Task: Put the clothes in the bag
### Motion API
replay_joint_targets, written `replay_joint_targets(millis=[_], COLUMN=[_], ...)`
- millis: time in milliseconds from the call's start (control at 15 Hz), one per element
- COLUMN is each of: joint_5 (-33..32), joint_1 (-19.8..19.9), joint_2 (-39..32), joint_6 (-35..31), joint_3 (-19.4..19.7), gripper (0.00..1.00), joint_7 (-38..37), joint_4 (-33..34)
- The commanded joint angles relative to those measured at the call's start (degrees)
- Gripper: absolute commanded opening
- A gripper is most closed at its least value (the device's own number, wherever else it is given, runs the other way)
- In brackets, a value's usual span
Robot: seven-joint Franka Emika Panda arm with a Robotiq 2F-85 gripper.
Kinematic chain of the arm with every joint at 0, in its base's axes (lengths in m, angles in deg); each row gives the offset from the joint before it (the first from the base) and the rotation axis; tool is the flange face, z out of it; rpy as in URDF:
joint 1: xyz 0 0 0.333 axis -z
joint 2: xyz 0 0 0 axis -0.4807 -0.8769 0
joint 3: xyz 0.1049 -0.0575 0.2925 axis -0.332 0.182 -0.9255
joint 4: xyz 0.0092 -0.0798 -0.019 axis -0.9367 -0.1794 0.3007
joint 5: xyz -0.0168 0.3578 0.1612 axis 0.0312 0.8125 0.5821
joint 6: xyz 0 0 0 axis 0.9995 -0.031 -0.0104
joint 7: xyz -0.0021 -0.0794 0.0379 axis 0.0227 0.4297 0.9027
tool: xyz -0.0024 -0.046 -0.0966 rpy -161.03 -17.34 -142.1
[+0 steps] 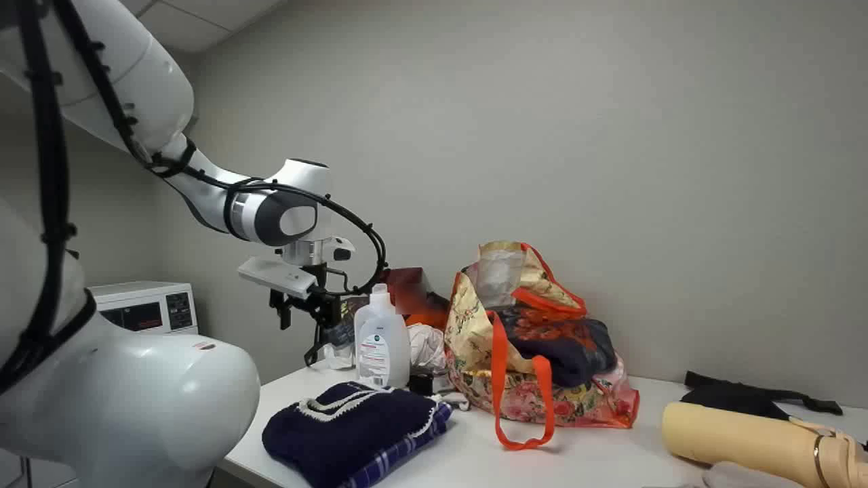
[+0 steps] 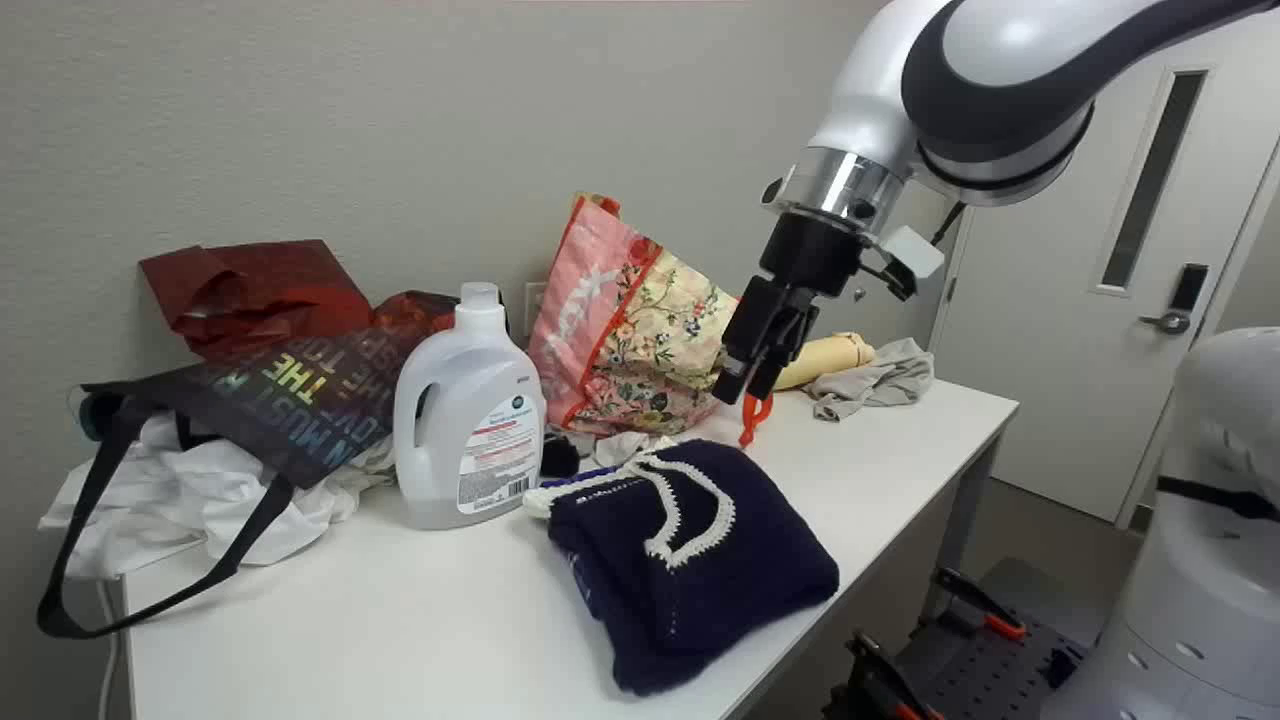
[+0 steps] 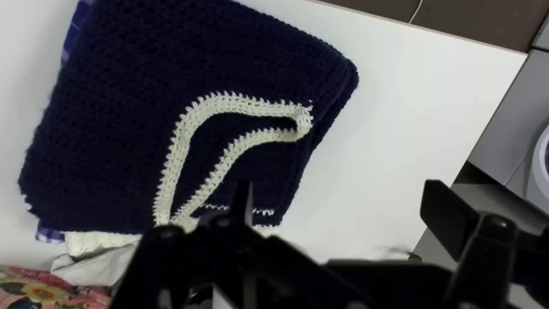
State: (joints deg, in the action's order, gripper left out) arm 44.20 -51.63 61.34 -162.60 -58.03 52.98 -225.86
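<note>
Black gripper (image 3: 342, 206): my fingers (image 3: 448, 216) stand wide apart with nothing between them; in both exterior views I hang in the air, touching no cloth.
Folded clothes (image 3: 124, 103): lying on the white table (image 2: 380, 620) below me, near the bag (image 1: 468, 322) and not in it; thick navy knit, with blue checked cloth (image 1: 401, 450) peeking out at the edges. Whether that is a separate piece I cannot tell.
Knit: soft and limp, I judge, fairly heavy for cloth, hard to damage; it should not slip in my grip, though its loops could snag.
Layered side (image 3: 329, 107): my choice of hold, well in from the rim, with every layer pinched together.
Cream trim (image 3: 233, 103): a poor handle, I think; pulling there may raise only the top layer and undo the fold.
Lift: high and slow, since I expect the free end to droop and trail.
Bottle (image 2: 440, 450): near the clothes, and a swinging hem could knock it.
Bag: soft-sided, dark cloth (image 1: 576, 352) bulging at its mouth and orange strap (image 1: 500, 366) hanging to the table; I would come in over the top, clear of that loop.
</note>
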Motion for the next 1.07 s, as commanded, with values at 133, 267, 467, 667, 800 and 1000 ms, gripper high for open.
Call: replay_joint_targets(millis=[133,267,467,667,800,1000], joint_5=[0.2,-1.9,-6.9,-12.0,-13.0,-11.1], joint_1=[0.3,2.8,9.4,16.4,19.7,22.2], joint_2=[0.1,0.2,-0.6,-3.6,-7.1,-13.8], joint_6=[0.3,0.4,0.6,-0.2,-1.4,-4.3], joint_3=[-0.3,1.0,5.3,11.2,15.7,21.1], gripper=[1.00,1.00,1.00,1.00,1.00,1.00], joint_7=[0.1,0.9,2.6,5.2,7.9,10.9], joint_4=[0.2,0.6,2.7,7.0,10.9,17.0])
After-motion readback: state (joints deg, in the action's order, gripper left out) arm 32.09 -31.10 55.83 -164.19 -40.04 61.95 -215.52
